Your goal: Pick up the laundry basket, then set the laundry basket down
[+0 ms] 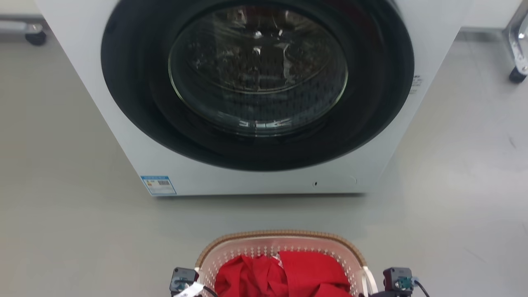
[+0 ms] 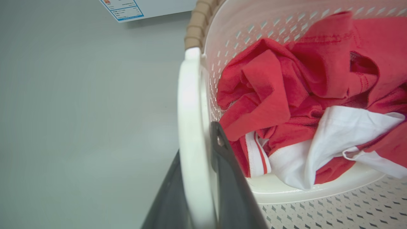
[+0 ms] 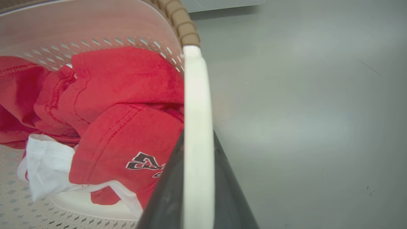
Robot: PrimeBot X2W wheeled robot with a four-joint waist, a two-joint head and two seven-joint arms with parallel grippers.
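The laundry basket [image 1: 284,236], cream with a brown woven-look rim, sits at the bottom centre of the head view, in front of the washing machine. It holds red garments [image 1: 284,274] and a white one [image 2: 334,140]. My left gripper [image 2: 195,143] is shut on the basket's white left handle [image 2: 190,95], one dark finger on each side. My right gripper [image 3: 198,136] clamps the right handle [image 3: 195,89] the same way. In the head view the left gripper [image 1: 194,286] and right gripper [image 1: 379,284] flank the basket. Whether the basket rests on the floor I cannot tell.
A white front-loading washing machine [image 1: 255,82] with its dark round door shut stands close ahead, a blue label [image 1: 159,185] at its lower left. Grey floor [image 1: 62,206] spreads on both sides. Caster wheels [image 1: 35,37] [image 1: 517,74] of other equipment stand at the far corners.
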